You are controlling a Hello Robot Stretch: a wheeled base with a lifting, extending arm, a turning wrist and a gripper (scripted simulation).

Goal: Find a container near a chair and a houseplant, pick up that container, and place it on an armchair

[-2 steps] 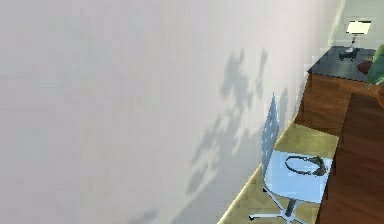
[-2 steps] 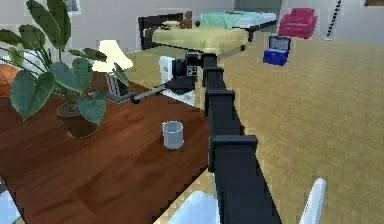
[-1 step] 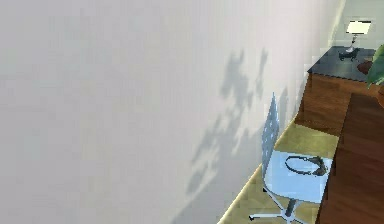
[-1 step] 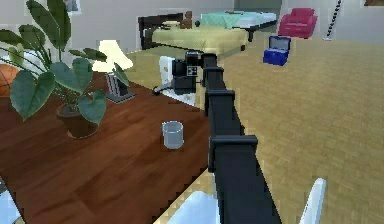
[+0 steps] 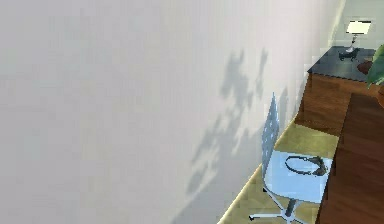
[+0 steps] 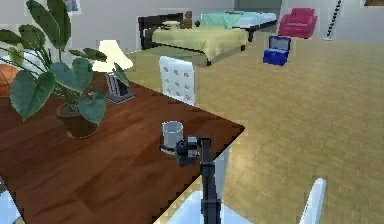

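Container (image 6: 172,130), grey and cylindrical, stands on the dark wooden surface (image 6: 100,172). I cannot tell whether the claw (image 6: 180,150) holds anything.

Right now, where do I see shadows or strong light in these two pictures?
Forward view: a grey, leaf-shaped shadow lies on the white wall, beside the white chair. Arm side view: the shade of the lamp glows brightly beside the plant on the dark table, and the wooden floor has a pale sheen.
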